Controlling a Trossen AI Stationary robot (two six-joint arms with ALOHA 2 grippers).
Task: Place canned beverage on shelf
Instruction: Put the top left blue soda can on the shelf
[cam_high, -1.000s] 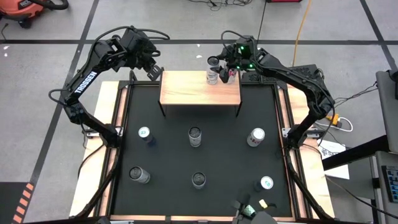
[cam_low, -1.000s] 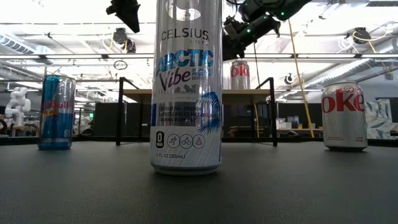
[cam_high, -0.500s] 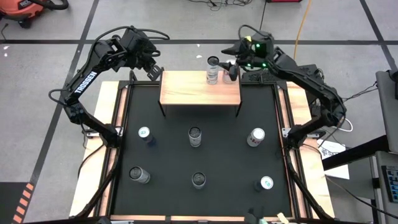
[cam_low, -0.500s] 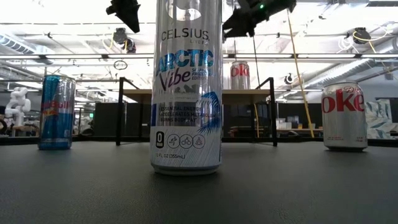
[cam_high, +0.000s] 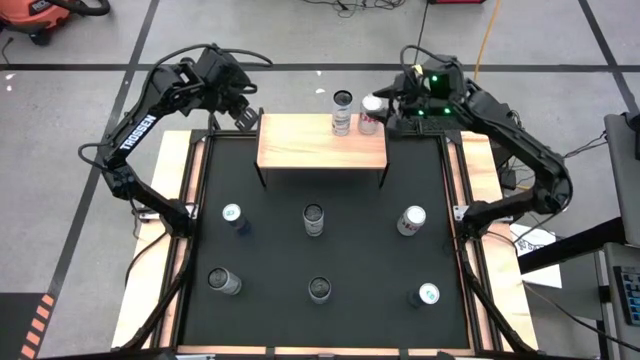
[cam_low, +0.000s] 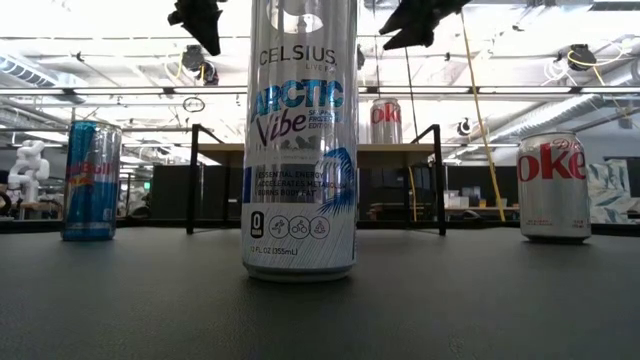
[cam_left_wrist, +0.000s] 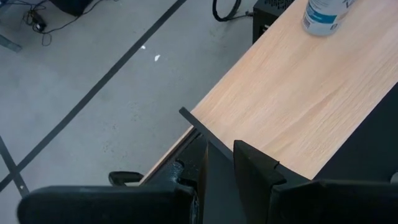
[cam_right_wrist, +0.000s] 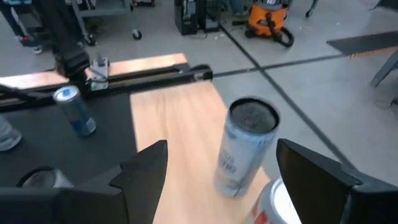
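A silver can (cam_right_wrist: 244, 148) stands on the shelf (cam_right_wrist: 177, 134).

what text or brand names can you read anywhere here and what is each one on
"CELSIUS", "ARCTIC Vibe": tall can nearest the low camera; its small print below is too small to read reliably.
"oke", from a cut-off logo: silver can on the right of the low view.
"oke" in red: can on the shelf.
"TROSSEN": left arm.
Blue and silver can: lettering too blurred to read.

orange shop vacuum (cam_right_wrist: 269, 22), yellow cable (cam_high: 483, 40), black floor tape lines (cam_high: 300, 67)
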